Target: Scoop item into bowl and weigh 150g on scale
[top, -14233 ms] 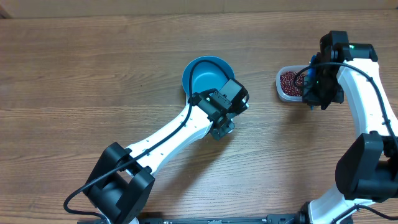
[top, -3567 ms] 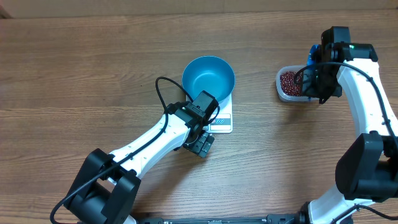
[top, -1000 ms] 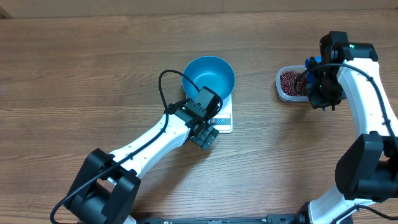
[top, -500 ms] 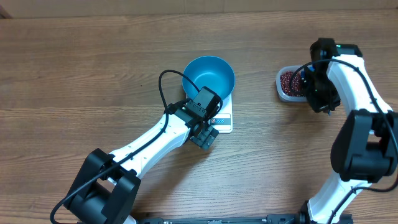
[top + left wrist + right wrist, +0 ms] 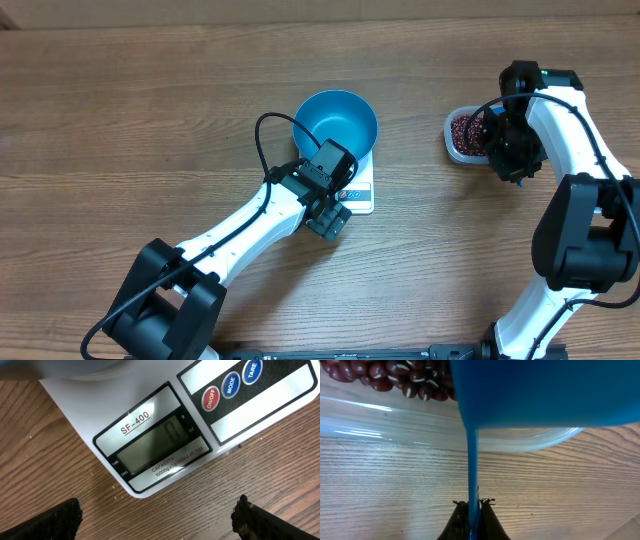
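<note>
While I hold my left arm where it is and move the right, notes from the near edge outward.

Left gripper [image 5: 327, 218]: jaws spread wide, nothing between them, hovering over bare table [image 5: 150, 100] just beside the near edge of the scale [image 5: 150, 445]. From the left wrist camera I read the display as one faint zero, so I judge the scale is on and zeroed. I am not certain of the digit.

Bowl [image 5: 335, 122]: sits on the scale's far part, upright. From overhead its inside is plain blue with no beans in it. Placing the bowl is done; weighing has not begun.

Right gripper [image 5: 472, 510]: clamped tight on the thin handle of the blue scoop [image 5: 545, 390]. The scoop's cup hangs over the rim of the clear tub [image 5: 420, 430], well apart from the bowl. I see it from below only, so I cannot tell if it is loaded.

Beans [image 5: 385, 375]: all that I can see lie heaped in the tub.

Left to do, as I judge it: lift a scoopful, carry it across to the bowl, tip, then repeat while watching the display until it reaches the target.
</note>
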Available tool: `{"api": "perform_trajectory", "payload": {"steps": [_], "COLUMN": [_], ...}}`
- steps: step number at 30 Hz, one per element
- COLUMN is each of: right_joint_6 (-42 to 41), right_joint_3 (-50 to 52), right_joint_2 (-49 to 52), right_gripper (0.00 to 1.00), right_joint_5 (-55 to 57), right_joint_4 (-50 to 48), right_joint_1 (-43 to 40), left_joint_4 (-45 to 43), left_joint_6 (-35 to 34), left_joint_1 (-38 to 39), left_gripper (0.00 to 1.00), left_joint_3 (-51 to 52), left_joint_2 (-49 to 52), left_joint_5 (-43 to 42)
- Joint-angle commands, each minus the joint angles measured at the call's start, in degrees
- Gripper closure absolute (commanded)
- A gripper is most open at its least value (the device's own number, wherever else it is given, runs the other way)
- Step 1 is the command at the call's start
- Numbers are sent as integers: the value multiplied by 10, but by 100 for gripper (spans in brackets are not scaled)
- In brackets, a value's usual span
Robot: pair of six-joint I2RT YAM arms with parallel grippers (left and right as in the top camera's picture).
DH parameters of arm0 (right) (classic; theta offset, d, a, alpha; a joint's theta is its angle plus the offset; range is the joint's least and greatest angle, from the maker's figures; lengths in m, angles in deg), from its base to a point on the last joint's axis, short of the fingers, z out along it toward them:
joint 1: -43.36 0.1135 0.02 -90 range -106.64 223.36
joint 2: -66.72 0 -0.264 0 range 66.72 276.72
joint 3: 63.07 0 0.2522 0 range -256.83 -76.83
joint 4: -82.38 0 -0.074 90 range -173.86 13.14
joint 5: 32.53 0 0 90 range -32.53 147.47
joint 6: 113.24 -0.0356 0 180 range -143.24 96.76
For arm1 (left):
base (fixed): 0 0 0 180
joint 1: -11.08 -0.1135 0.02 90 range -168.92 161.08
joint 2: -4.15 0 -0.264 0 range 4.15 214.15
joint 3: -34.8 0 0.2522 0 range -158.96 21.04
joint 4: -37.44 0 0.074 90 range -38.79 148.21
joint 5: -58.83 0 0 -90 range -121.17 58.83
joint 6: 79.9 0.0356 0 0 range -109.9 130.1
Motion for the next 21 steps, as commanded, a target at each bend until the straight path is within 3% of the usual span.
{"api": "perform_trajectory", "payload": {"steps": [1, 3, 4, 6, 10, 13, 21], "right_joint_6": [16, 16, 16, 0, -15, -25, -93], "right_joint_3": [9, 7, 6, -5, -50, -94, -188], "right_joint_2": [28, 28, 28, 28, 21, 7, -95], "right_gripper": [92, 64, 58, 56, 42, 27, 29], "right_joint_5": [-47, -47, -47, -47, -49, -62, -90], "right_joint_4": [-6, -9, -9, -8, 12, 31, 84], "right_joint_1": [1, 1, 1, 1, 1, 0, -18], "left_joint_4": [-1, 0, 0, 0, 1, 2, 3], "left_joint_6": [11, 11, 11, 11, 11, 11, 11], "left_joint_1": [4, 4, 4, 4, 4, 4, 4], "left_gripper": [0, 0, 0, 0, 0, 1, 0], "left_joint_3": [2, 2, 2, 2, 2, 2, 2], "left_joint_2": [4, 4, 4, 4, 4, 4, 4], "left_joint_5": [5, 5, 5, 5, 5, 5, 5]}}
